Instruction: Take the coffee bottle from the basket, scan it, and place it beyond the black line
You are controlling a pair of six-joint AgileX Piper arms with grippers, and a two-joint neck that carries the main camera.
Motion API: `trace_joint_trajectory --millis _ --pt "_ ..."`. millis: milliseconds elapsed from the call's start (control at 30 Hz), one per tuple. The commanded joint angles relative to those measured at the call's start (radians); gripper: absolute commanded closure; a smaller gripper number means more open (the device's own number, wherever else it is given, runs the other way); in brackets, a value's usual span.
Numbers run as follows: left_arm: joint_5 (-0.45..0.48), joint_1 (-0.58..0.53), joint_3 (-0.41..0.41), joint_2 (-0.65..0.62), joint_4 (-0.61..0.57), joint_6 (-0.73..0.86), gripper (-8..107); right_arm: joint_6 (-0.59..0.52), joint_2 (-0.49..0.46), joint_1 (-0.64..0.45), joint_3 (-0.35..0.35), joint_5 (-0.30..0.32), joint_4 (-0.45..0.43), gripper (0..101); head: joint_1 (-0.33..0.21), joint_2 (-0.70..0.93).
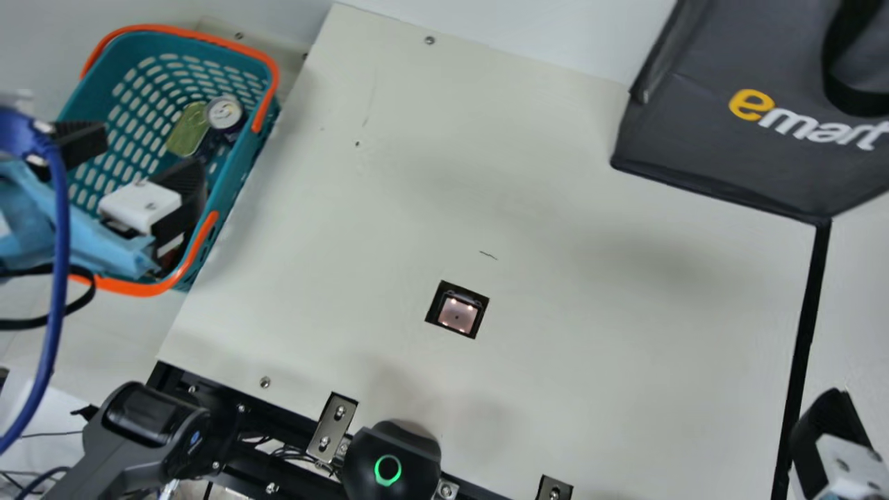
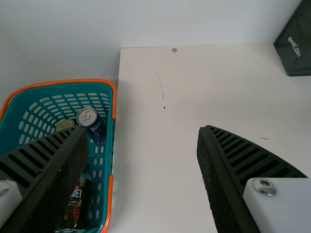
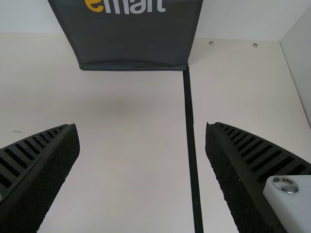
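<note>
The bottle (image 2: 77,206) is in the basket (image 2: 109,200), near a can (image 2: 95,127), in the left wrist view. My left claw (image 2: 143,131) is spread wide and holds nothing. I think this is the grabbing step: I need to line up, go down and squeeze. In the main view, the scanner (image 1: 458,314) comes after that. In the right wrist view, my right claw (image 3: 142,127) is spread too, by the black line (image 3: 190,131).
</note>
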Motion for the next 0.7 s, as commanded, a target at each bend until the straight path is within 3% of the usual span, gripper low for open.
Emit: trace_joint_trajectory --millis 0,667 --pt "0.000 0.000 0.000 0.000 0.000 0.000 9 0.000 0.000 0.000 0.000 0.000 0.000 11 -0.027 0.002" --pt "0.002 -0.010 0.013 0.003 0.005 -0.013 9 0.000 0.000 0.000 0.000 0.000 0.000 11 -0.027 0.002"
